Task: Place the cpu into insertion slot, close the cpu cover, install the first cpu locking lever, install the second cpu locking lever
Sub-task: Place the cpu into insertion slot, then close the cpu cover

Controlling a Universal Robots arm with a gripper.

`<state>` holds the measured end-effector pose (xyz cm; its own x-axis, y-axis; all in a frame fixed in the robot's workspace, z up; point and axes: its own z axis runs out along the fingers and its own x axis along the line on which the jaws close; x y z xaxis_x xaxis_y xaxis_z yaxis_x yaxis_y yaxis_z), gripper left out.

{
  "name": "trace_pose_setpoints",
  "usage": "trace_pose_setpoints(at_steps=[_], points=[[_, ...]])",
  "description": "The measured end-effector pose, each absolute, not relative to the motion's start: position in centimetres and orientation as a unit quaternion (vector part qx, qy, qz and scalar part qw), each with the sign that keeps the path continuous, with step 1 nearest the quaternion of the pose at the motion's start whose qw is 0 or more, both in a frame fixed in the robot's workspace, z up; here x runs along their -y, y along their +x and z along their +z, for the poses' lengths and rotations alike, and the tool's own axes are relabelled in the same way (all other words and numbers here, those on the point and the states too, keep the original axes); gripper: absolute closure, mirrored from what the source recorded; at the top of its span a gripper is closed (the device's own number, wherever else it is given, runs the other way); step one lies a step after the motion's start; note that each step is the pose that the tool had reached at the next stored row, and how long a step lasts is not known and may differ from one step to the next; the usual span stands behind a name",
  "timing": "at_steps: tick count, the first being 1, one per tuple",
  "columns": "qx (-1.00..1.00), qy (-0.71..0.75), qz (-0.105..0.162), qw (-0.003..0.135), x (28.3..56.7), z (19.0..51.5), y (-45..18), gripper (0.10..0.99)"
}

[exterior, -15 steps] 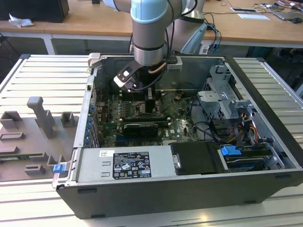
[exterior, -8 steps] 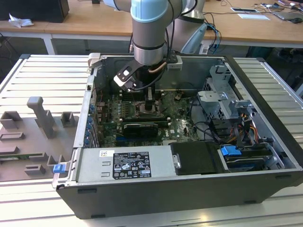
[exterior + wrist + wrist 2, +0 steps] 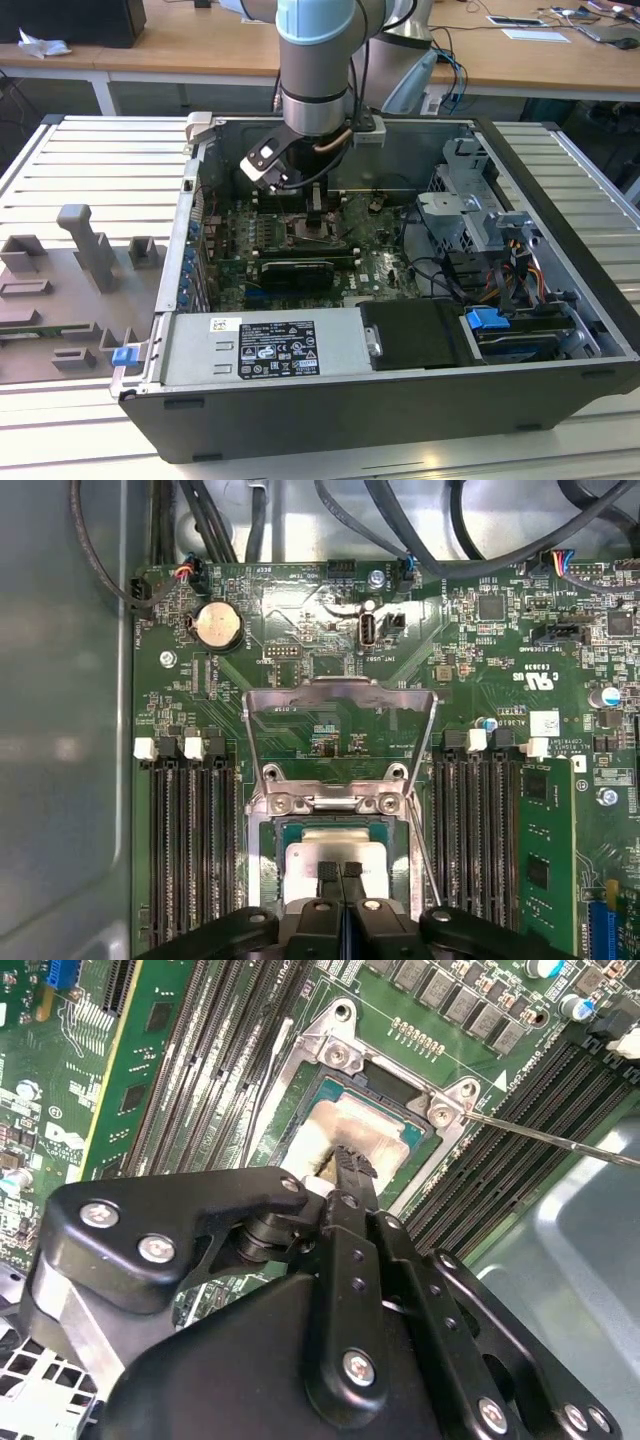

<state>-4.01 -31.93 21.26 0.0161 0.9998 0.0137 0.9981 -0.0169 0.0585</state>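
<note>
**Remote-cell view, processor stage.** My end effector (image 3: pixel 339 872) is clenched, its two fingers pressed together with nothing between them. In both wrist views the tips sit over the cpu (image 3: pixel 335 846), at or just above its pale top; I cannot tell whether they touch it. The cpu lies flat inside the insertion slot (image 3: pixel 266 866), with the slot's silvery rim showing around it.

The cpu cover (image 3: pixel 340 691) is swung up on its hinge at one edge of the slot, and the circuit board (image 3: pixel 300 630) shows through its window. A thin locking lever (image 3: pixel 424 852) slants beside the slot, between it and the memory slots (image 3: pixel 190 850).

In the exterior view the arm (image 3: pixel 315 60) enters from 12 o'clock and reaches down into the open computer case (image 3: pixel 400 410). Seen from the slot, the power supply (image 3: pixel 260 345) is at 6 o'clock and the drive cage (image 3: pixel 470 215) at 3 o'clock. At 9 o'clock, outside the case, a grey fixture block (image 3: pixel 80 290) rests on the ribbed surface (image 3: pixel 60 430).
</note>
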Motion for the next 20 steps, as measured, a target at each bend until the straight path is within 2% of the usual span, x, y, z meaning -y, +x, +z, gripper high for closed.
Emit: trace_pose_setpoints(at_steps=[14, 20], points=[[-0.701, 0.713, 0.023, 0.014, 31.9, 21.8, -3.1, 0.98], [-0.701, 0.713, 0.023, 0.014, 31.9, 25.1, -3.1, 0.98]])
